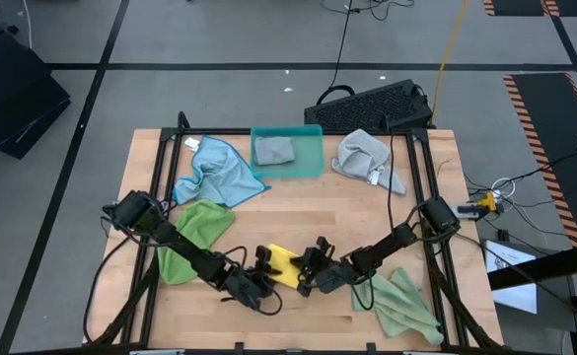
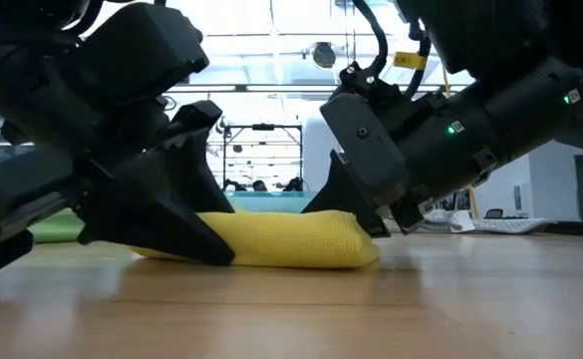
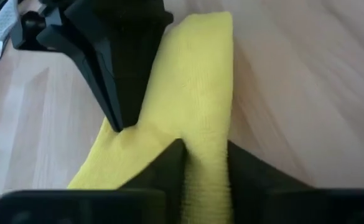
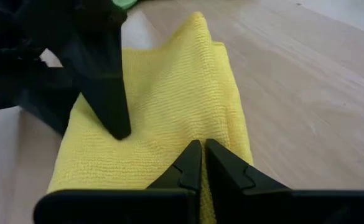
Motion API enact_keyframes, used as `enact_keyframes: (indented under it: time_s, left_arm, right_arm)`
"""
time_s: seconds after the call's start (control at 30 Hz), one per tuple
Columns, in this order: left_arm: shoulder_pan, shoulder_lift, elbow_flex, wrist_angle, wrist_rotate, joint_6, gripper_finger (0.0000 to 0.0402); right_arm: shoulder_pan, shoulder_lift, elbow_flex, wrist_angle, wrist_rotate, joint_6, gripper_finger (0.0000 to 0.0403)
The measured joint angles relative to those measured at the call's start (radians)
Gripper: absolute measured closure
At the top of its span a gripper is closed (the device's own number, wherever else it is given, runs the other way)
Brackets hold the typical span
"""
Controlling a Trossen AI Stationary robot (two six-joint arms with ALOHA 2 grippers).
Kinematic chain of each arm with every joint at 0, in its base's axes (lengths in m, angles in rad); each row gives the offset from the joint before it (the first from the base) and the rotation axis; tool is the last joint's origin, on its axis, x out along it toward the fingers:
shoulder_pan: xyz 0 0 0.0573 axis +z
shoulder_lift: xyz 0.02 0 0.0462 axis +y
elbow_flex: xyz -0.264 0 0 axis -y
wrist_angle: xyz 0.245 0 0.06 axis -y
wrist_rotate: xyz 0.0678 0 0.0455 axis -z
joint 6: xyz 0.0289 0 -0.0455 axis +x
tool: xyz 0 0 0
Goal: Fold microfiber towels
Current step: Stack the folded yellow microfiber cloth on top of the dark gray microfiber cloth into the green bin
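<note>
Both tools down on yellow towel (image 1: 280, 262) at tabletop (image 1: 298, 207) front-center: left tool (image 3: 205, 163) clamped on a raised fold, right tool (image 4: 201, 163) clenched w/ tips pressed into the cloth edge.

Both my arms reach low toward six o'clock, meeting near the middle. My left gripper (image 1: 265, 272) comes in from nine o'clock, its fingers (image 3: 163, 165) narrowed onto a fold of yellow towel (image 1: 282, 264). My right gripper (image 1: 308, 272) faces it from three o'clock, jaws pressed together on the same towel.
</note>
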Motion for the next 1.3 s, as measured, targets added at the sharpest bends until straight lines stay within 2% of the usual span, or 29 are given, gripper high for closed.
enact_keyframes:
  time_s: [0.1, 0.17, 0.33, 0.43, 0.53, 0.6, 0.7, 0.8, 1.0, 1.17, 1.3]
  left_arm:
    - [0.002, -0.006, -0.001, -0.008, -0.003, -0.001, 0.0364]
    - [0.005, -0.019, -0.003, -0.024, -0.003, 0.012, 0.0387]
    - [0.016, -0.082, -0.006, -0.079, 0.02, 0.038, 0.0379]
    - [0.033, -0.142, -0.006, -0.128, 0.023, 0.055, 0.039]
    - [0.063, -0.199, -0.005, -0.167, 0.031, 0.081, 0.039]
    - [0.088, -0.245, -0.005, -0.197, 0.036, 0.106, 0.0385]
    - [0.139, -0.313, -0.004, -0.235, 0.073, 0.146, 0.0389]
    - [0.204, -0.371, -0.004, -0.252, 0.114, 0.183, 0.0392]
    - [0.378, -0.455, -0.003, -0.296, 0.165, 0.3, 0.039]
    - [0.559, -0.481, -0.004, -0.236, 0.16, 0.426, 0.0391]
    - [0.692, -0.48, -0.002, -0.147, 0.16, 0.523, 0.0389]
  right_arm:
    - [0.006, -0.01, -0.002, 0.02, -0.005, -0.058, 0.0376]
    - [0.009, -0.037, -0.004, -0.004, -0.006, -0.088, 0.0356]
    - [0.029, -0.183, -0.005, -0.177, 0.072, -0.161, 0.0287]
    - [0.048, -0.288, -0.005, -0.319, 0.146, -0.183, 0.0248]
    - [0.076, -0.386, -0.005, -0.422, 0.217, -0.201, 0.0222]
    - [0.095, -0.438, -0.022, -0.432, 0.26, -0.218, 0.0212]
    - [0.121, -0.497, -0.073, -0.407, 0.311, -0.241, 0.0209]
    - [0.139, -0.534, -0.143, -0.324, 0.313, -0.246, 0.0212]
    - [0.145, -0.536, -0.266, -0.053, 0.307, -0.319, 0.0217]
    - [0.145, -0.536, -0.319, 0.044, 0.308, -0.365, 0.0217]
    - [0.143, -0.537, -0.322, 0.045, 0.308, -0.382, 0.0218]
